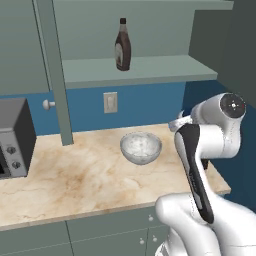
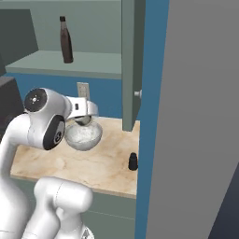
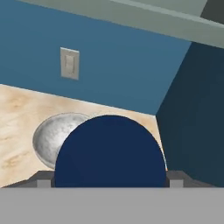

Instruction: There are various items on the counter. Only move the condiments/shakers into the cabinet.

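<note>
The syrup bottle (image 1: 123, 45) stands upright on the cabinet shelf (image 1: 150, 67), neck up, long axis vertical. The black shaker (image 2: 133, 161) stands upright on the counter (image 1: 75, 170), near its front edge by the blue wall. In the hand view a dark blue lid (image 3: 110, 153) sits just in front of the gripper (image 3: 109, 181), between the finger tips (image 3: 43, 180), which stand wide; whether they clamp the jar I cannot tell. The glass bowl (image 1: 141, 147) rests on the counter beyond it, below the wall switch (image 1: 110, 102).
</note>
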